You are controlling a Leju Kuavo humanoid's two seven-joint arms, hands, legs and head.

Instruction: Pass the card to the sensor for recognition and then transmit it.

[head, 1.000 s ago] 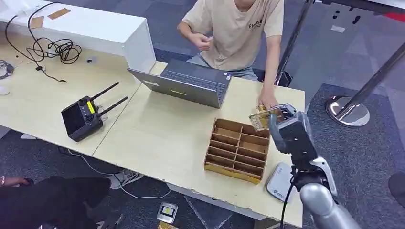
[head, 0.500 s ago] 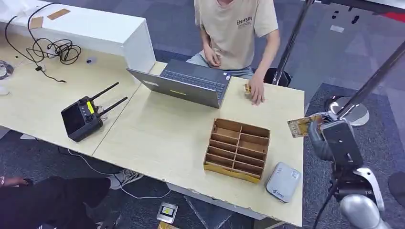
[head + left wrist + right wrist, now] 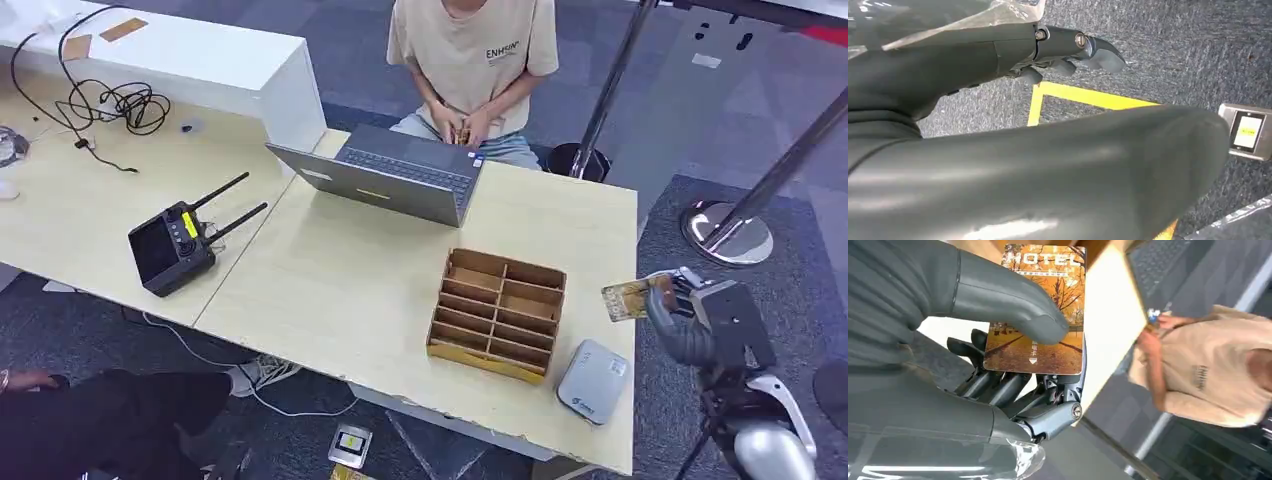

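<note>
Right hand [image 3: 690,310] fingers [image 3: 1008,305] are pinching the card [image 3: 630,298] off the bench [image 3: 340,290] edge, wooden divider box [image 3: 498,313] lying beside the sensor [image 3: 592,382]

Bench [image 3: 330,280] is showing matt, pale wood-look laminate. Divided tray [image 3: 498,314] is appearing as raw brown wood or cardboard. Card [image 3: 1040,310] is presenting glossy printed plastic. Right hand [image 3: 998,340] is wearing smooth matt grey plastic. Floor [image 3: 760,300] is showing rough grey carpet.

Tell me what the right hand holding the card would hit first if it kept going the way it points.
Probably the wooden divider box: the right hand points its card across the table edge toward it, though depth is unclear.
</note>
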